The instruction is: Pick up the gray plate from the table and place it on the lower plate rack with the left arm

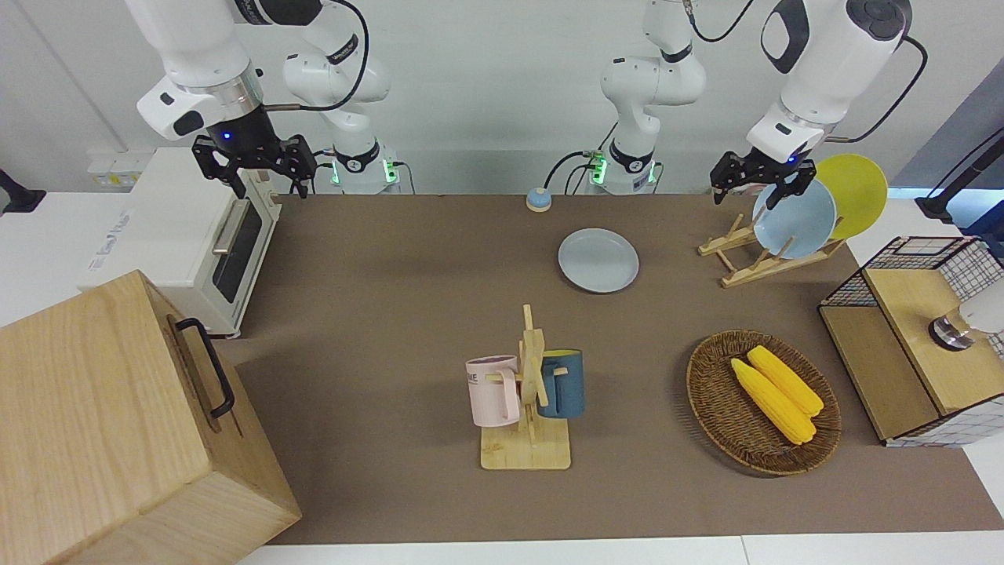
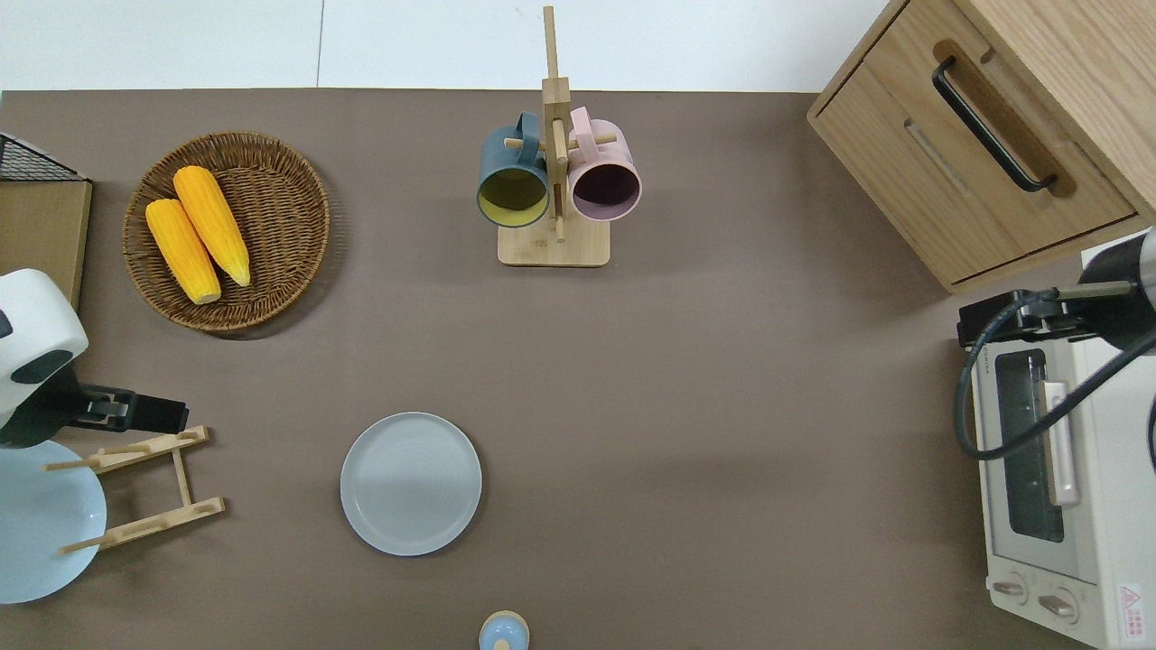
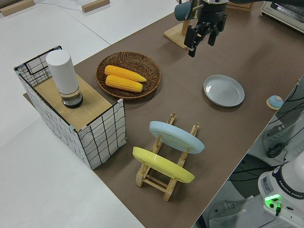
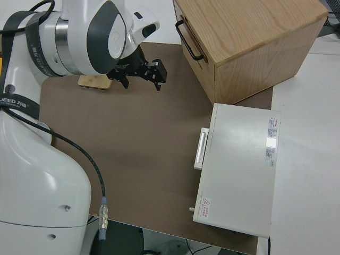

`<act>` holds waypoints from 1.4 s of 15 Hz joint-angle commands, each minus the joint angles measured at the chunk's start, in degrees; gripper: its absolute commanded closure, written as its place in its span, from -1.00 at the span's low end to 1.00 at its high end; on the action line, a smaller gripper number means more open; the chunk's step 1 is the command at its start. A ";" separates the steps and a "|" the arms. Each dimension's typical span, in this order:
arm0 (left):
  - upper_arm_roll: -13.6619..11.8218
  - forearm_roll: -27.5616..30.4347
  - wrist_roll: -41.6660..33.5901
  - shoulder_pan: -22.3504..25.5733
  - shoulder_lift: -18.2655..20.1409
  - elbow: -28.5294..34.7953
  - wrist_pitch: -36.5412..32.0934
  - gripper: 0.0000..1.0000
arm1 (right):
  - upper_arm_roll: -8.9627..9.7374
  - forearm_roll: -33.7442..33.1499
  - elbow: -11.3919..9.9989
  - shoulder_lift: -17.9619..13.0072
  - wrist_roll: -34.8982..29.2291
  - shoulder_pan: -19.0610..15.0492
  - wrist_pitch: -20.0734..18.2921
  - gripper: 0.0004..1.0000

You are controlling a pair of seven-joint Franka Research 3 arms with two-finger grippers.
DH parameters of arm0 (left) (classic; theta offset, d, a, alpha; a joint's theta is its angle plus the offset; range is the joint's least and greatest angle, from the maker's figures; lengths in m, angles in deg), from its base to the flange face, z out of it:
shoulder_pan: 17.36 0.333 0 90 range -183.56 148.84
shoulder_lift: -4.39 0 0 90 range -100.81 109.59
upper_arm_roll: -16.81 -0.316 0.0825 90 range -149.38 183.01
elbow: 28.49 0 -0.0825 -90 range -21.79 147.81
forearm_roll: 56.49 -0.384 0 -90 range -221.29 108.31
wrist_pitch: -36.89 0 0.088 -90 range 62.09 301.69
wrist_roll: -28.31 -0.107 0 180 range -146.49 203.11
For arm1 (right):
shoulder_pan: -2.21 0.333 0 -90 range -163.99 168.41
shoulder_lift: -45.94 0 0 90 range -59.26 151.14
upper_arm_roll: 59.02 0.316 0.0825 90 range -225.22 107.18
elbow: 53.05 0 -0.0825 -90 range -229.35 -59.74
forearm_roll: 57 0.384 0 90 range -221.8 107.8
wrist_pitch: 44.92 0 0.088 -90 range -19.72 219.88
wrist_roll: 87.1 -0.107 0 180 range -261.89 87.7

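The gray plate point(image 1: 598, 260) point(image 2: 411, 483) point(image 3: 223, 90) lies flat on the brown table point(image 1: 392, 314), between the arms' bases and the mug tree. The lower plate rack point(image 1: 745, 263) point(image 2: 172, 469) point(image 3: 164, 183) stands toward the left arm's end. A light-blue plate point(image 1: 796, 220) point(image 3: 175, 137) and a yellow plate point(image 1: 859, 192) point(image 3: 161, 165) lean in its slots. My left gripper point(image 1: 749, 192) point(image 2: 163, 413) point(image 3: 200, 46) hangs open and empty in the air, over the table at the rack's rail farther from the robots. My right gripper point(image 1: 269, 184) point(image 4: 143, 79) is parked, open.
A wicker basket point(image 1: 710, 400) with two corn cobs sits farther from the robots than the rack. Also on the table are a mug tree point(image 1: 529, 392) with two mugs, a wire shelf box point(image 1: 925, 337), a toaster oven point(image 1: 188, 235), a wooden drawer cabinet point(image 1: 118, 424) and a small blue knob point(image 1: 538, 199).
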 commanded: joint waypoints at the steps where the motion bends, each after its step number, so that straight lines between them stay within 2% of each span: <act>1: -0.30 0.53 0.14 -0.83 0.19 0.77 -0.17 -1.00 | 0.17 0.24 0.29 0.11 -0.22 -0.12 -0.34 -0.97; 5: -0.21 0.62 0.41 -0.92 0.28 1.03 -0.17 -1.00 | 0.17 0.24 0.29 0.11 -0.22 -0.12 -0.34 -0.97; 10: 2.77 0.62 7.51 -1.89 0.19 4.28 1.85 -1.00 | 0.17 0.24 0.29 0.11 -0.22 -0.12 -0.34 -0.97; 15: 4.79 0.53 8.32 -1.89 -0.24 7.71 4.67 -1.00 | 0.17 0.24 0.29 0.11 -0.22 -0.12 -0.34 -0.97; 19: 5.15 0.53 10.07 -1.89 -0.95 9.72 6.59 -1.00 | 0.17 0.24 0.29 0.11 -0.22 -0.12 -0.34 -0.97; 21: 6.72 0.53 11.56 -1.89 -0.25 13.06 9.66 -1.00 | 0.17 0.16 0.29 0.11 -0.22 -0.12 -0.34 -0.97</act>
